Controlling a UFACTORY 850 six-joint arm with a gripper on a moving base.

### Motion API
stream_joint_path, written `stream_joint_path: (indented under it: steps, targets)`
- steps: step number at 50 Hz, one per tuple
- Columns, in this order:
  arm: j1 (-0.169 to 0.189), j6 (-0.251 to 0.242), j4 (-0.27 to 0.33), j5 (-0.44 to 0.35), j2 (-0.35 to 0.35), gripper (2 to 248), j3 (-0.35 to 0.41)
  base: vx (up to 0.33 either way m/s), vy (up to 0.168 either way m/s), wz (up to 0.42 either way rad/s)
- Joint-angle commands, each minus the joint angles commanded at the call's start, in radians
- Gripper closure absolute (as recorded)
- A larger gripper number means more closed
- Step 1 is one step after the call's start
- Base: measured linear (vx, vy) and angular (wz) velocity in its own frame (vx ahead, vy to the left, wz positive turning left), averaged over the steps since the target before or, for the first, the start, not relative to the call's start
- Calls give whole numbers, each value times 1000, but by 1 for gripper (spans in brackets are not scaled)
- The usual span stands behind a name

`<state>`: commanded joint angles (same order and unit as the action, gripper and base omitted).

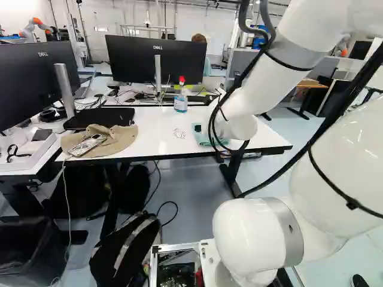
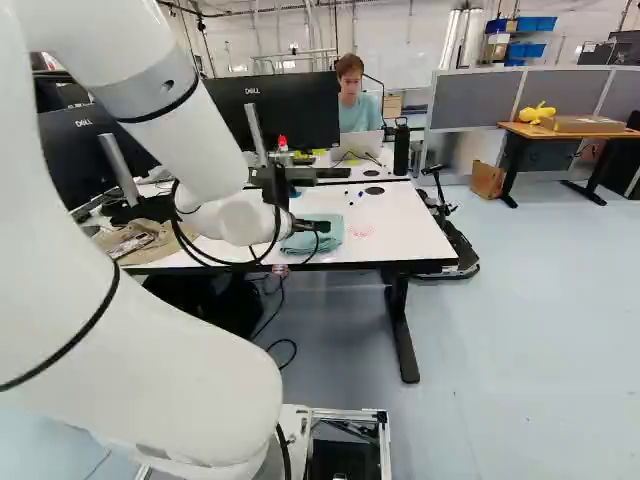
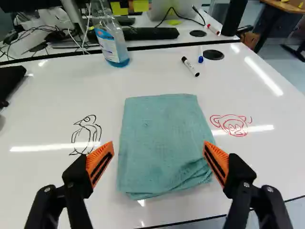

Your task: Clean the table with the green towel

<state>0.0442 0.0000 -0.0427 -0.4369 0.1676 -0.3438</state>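
On the white table (image 3: 57,102), between the bird drawing (image 3: 86,135) and the red drawing (image 3: 234,126), I see the towel (image 3: 159,138) lying flat and folded. The gripper (image 3: 158,162) has its 2 fingers spread wide and grips nothing, with the near part of the cloth between them. The step in hand, I'd judge, is the pick-up. It wants a level, gentle descent, both orange pads (image 3: 97,158) low enough to catch every layer but not scraping the top, then a slow squeeze so the cloth bunches up instead of slipping out. Nipping only the top layer would leave a loose flap and poor wiping. As for how it points, the towel's long axis seems to run away from the arm (image 1: 248,89), toward the bottle and marker side, though it looks only a little longer than wide; its creased edge faces the arm.
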Motion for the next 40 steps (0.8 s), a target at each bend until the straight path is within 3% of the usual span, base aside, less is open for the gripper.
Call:
stream_joint_path:
  steps: [20,40]
  targets:
    - [28,0,-16,202,-46,3,-97,0,0,0]
    - [46,0,-16,202,-159,3,-207,0,0,0]
